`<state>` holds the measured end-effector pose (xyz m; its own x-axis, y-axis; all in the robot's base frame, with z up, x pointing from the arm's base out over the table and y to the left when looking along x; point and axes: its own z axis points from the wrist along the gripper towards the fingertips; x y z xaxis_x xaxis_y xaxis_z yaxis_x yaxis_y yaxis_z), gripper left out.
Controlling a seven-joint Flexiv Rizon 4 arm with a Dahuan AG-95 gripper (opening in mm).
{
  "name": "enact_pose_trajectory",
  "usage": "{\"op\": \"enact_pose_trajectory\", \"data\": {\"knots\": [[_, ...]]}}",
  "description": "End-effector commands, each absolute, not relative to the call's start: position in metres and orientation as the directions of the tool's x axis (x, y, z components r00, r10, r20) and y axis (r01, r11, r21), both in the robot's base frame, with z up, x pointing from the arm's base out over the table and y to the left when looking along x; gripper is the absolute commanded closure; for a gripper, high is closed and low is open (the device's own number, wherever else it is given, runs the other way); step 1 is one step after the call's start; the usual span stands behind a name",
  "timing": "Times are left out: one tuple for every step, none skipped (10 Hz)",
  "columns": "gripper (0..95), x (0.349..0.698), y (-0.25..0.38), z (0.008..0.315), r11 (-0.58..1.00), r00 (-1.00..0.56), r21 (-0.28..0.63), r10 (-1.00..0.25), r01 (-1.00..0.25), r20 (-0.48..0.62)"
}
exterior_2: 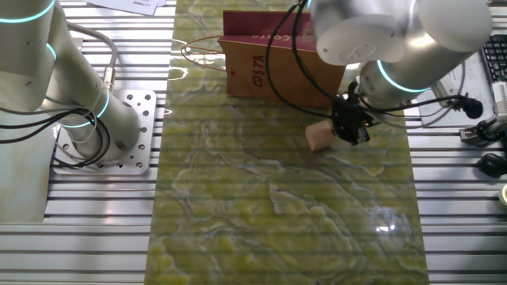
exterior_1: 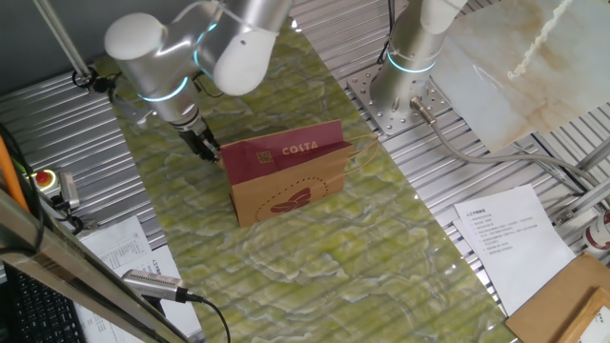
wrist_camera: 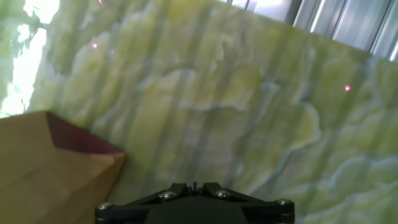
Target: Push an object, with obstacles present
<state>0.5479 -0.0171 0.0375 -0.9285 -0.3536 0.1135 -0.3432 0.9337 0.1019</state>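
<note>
The small light-tan wooden cube [exterior_2: 319, 136] lies on the green marbled mat [exterior_2: 277, 214], just in front of the bag. It is hidden behind the bag in one fixed view and out of the hand view. The brown paper bag [exterior_1: 286, 176] with a maroon band and "COSTA" lettering stands upright; it also shows in the other fixed view [exterior_2: 269, 67] and at the lower left of the hand view [wrist_camera: 50, 168]. My gripper [exterior_2: 353, 131] is low over the mat, right beside the cube and next to the bag's end [exterior_1: 204, 145]. Its fingers are together and hold nothing.
A second arm's base [exterior_1: 400, 76] is bolted beside the mat, also in the other fixed view [exterior_2: 103, 134]. Printed sheets [exterior_1: 505, 238] and a cardboard box [exterior_1: 572, 305] lie on the slatted metal table. A red button [exterior_1: 43, 177] sits near the edge.
</note>
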Motion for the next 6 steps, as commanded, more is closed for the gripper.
{"op": "enact_pose_trajectory", "data": {"knots": [[95.0, 0.542, -0.018, 0.035, 0.933, -0.928, 0.100, -0.355, -0.345, 0.115], [95.0, 0.537, -0.019, 0.033, 0.933, -0.927, 0.095, -0.356, -0.346, 0.116], [95.0, 0.535, -0.019, 0.033, 0.933, -0.927, 0.095, -0.357, -0.347, 0.118], [95.0, 0.533, -0.019, 0.033, 0.933, -0.926, 0.092, -0.357, -0.348, 0.121], [95.0, 0.532, -0.019, 0.033, 0.934, -0.926, 0.086, -0.355, -0.347, 0.129], [95.0, 0.531, -0.018, 0.034, 0.935, -0.925, 0.081, -0.354, -0.346, 0.135]]}}
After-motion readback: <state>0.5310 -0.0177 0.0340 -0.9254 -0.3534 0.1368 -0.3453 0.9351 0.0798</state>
